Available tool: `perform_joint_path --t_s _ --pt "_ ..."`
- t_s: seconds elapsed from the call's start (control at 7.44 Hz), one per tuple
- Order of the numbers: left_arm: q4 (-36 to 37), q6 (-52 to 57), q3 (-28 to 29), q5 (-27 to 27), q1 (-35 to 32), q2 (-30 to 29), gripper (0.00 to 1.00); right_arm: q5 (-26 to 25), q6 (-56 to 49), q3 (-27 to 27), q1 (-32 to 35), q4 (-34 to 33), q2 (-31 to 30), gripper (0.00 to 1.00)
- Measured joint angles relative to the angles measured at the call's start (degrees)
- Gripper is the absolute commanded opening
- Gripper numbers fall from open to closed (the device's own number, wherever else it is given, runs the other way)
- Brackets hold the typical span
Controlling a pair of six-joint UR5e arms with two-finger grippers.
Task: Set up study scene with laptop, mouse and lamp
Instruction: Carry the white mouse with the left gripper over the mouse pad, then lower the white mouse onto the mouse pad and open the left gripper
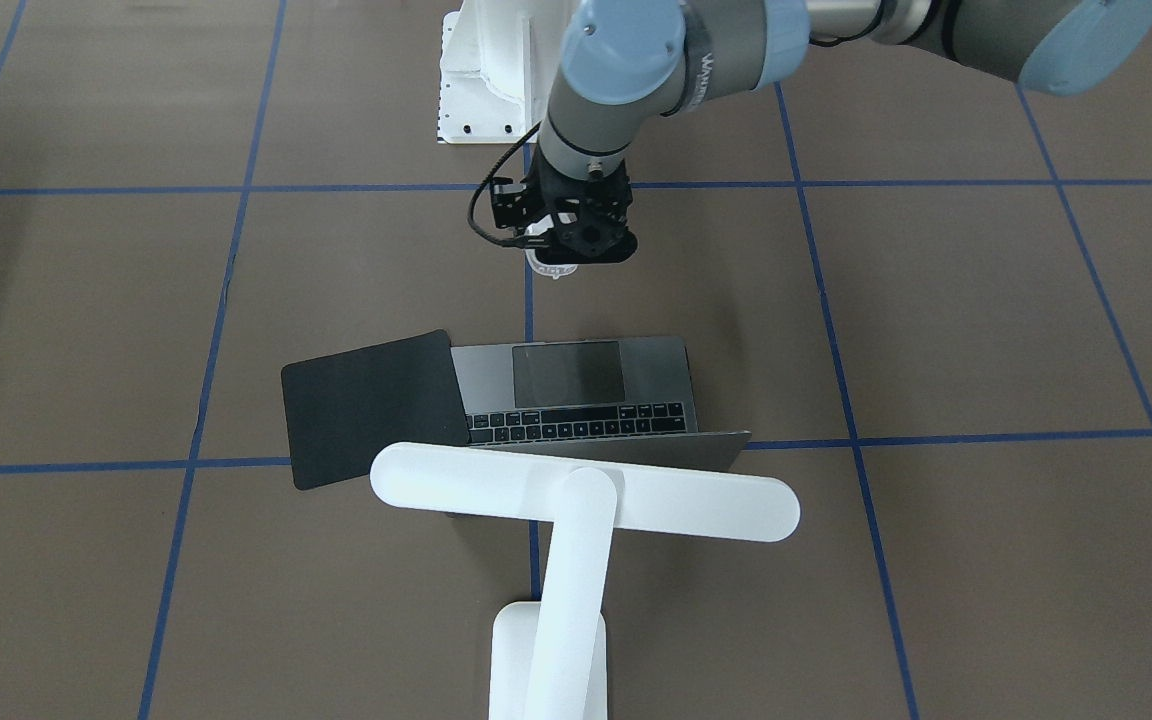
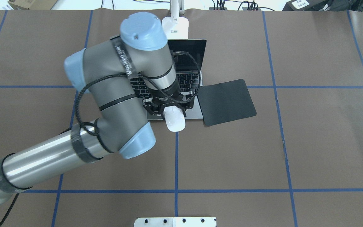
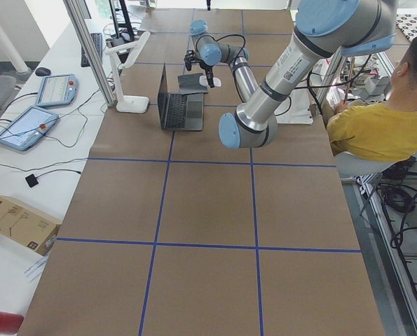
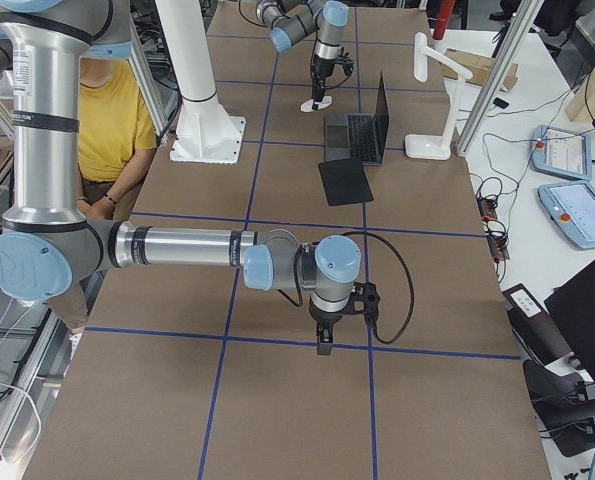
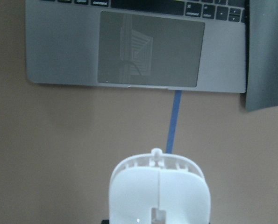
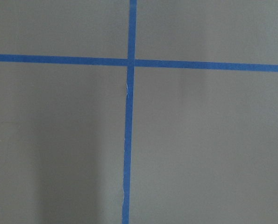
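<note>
The open grey laptop [image 1: 576, 385] sits mid-table with its keyboard toward the robot. Behind the laptop's lid stands the white lamp [image 1: 586, 500], its light bar across the top of the screen. My left gripper [image 2: 169, 112] is shut on the white mouse [image 2: 175, 121] and holds it just in front of the laptop's trackpad edge [image 5: 148, 86]. The left wrist view shows the mouse [image 5: 160, 191] low in the middle, over a blue tape line. My right gripper [image 4: 323, 345] points down at bare table far from the laptop; whether it is open or shut I cannot tell.
A thin black mat [image 2: 227, 102] lies against the laptop's right side, overlapping its corner. The white bolted pedestal [image 1: 486, 80] stands at the robot's side of the table. A person in a yellow shirt [image 3: 376, 119] sits beside the table. Tablets [image 3: 26, 126] lie beyond the far edge.
</note>
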Motion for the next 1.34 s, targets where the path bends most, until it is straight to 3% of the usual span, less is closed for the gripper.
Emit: perform_joint_path --t_s 0.27,0.54,1.07,1.34 --pt "-2.7 -0.6 14.6 0.6 -0.1 -10.3 0.24 0.0 0.0 -0.7 0.0 0.0 0.3 1.0" --pt "-10.4 -1.6 28.7 3.4 -0.1 -17.4 0.24 0.2 0.0 -1.0 0.0 0.0 0.3 1.0" --pt "-23.4 -5.9 46.9 9.1 0.8 -26.2 0.26 0.4 -0.2 -2.4 0.0 0.0 0.4 1.0" --pt "-27.5 -7.2 52.9 13.7 2.8 -28.8 0.26 0.5 -0.2 -3.0 0.0 0.0 0.5 1.0"
